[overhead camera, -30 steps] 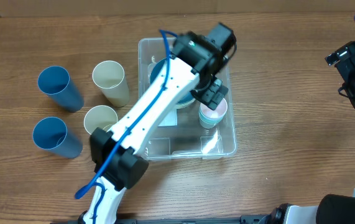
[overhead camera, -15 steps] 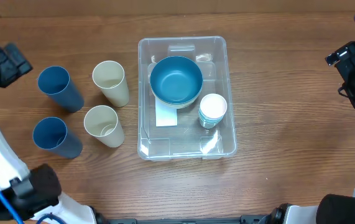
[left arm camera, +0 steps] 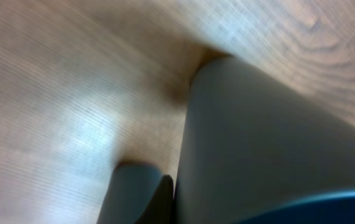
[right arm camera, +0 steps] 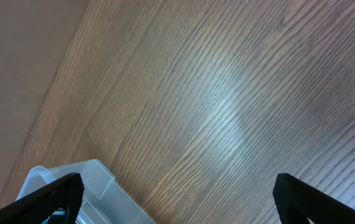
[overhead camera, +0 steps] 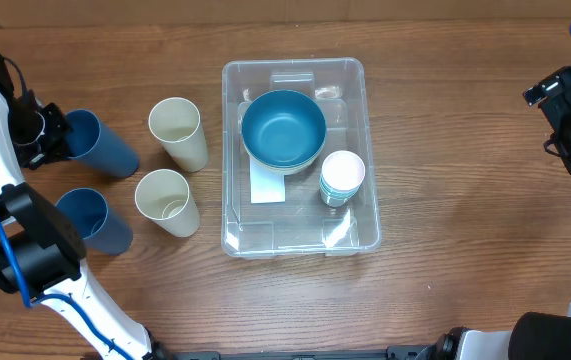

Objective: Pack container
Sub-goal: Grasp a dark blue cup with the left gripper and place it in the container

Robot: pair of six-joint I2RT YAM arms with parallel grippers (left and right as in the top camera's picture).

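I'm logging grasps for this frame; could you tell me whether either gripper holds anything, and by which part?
The right gripper is open and empty. The left gripper sits at the far blue cup, at its rim end; a closed grip cannot be told.

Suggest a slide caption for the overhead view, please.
Left gripper at a blue cup; container holds blue bowl and stacked cups.

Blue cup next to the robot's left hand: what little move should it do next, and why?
Probably close the left gripper on the upper blue cup. The gripper sits right at that cup's rim, and the left wrist view shows the cup close up with one finger beside it. The container holds a bowl and small cups, with room left.
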